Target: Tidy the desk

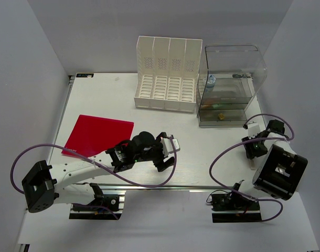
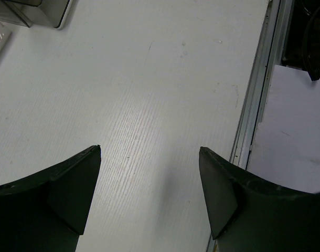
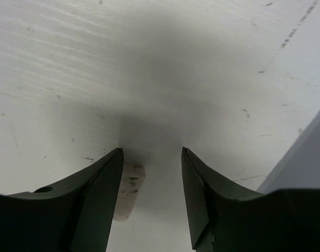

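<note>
The desk point(image 1: 202, 142) is a white tabletop with an aluminium rail point(image 1: 165, 186) along its near edge. My left gripper point(image 1: 173, 153) hovers over the desk's middle front. In the left wrist view it point(image 2: 149, 148) stands wide open over bare desk point(image 2: 149, 79), with the rail point(image 2: 252, 105) to its right. My right gripper point(image 1: 253, 152) points down at the desk's right side. In the right wrist view it point(image 3: 152, 149) is open just above the surface. A small smudged whitish eraser-like block point(image 3: 129, 184) lies on the desk between the jaws, close against the left finger.
A red folder point(image 1: 99, 135) lies flat at the left. A white slotted file organizer point(image 1: 168, 73) stands at the back centre. Beside it is a clear drawer unit point(image 1: 228, 86) holding small items. Grey walls close in the sides.
</note>
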Controlling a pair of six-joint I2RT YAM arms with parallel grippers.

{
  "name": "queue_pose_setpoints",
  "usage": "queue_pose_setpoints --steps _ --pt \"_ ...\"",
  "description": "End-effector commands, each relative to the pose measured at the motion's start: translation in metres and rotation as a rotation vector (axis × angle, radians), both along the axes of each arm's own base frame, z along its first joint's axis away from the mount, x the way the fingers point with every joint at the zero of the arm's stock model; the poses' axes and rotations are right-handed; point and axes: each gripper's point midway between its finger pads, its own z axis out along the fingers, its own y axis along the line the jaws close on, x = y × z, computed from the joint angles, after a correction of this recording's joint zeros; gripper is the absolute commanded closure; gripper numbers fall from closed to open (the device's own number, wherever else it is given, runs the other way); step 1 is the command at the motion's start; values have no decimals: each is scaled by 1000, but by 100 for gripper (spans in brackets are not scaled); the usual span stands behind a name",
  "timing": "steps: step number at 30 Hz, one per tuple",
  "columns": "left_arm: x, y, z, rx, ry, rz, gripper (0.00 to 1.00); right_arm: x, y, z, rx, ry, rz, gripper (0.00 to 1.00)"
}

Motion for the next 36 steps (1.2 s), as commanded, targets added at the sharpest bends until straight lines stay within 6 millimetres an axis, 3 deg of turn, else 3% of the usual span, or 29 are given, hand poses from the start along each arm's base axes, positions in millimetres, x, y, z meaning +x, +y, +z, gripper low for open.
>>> queue_pose_setpoints --steps 1,10,17,22,26,28,31,32,36 --pt "-3 1 8 -25 -16 -12 15 -75 43 -26 178 291 46 44" --pt "-4 0 5 -17 -12 -18 15 -82 45 -25 174 303 95 38" --pt "-3 1 7 -25 -20 -12 15 -94 28 -30 46 309 115 41" --pt "-4 0 6 -20 -12 -18 15 -112 28 -43 40 375 105 54" --pt "-4 2 7 -21 -16 -15 15 -114 28 -48 52 394 93 64" --pt "-4 2 7 -21 -17 -14 15 -113 27 -48 51 391 87 66" --pt "-4 1 5 -20 -13 -16 15 -109 25 -47 43 379 95 81" --pt "-3 1 5 -19 -15 -15 15 -104 23 -44 42 366 95 98" --pt "-3 0 4 -14 -15 -20 15 -86 31 -25 114 330 139 100"
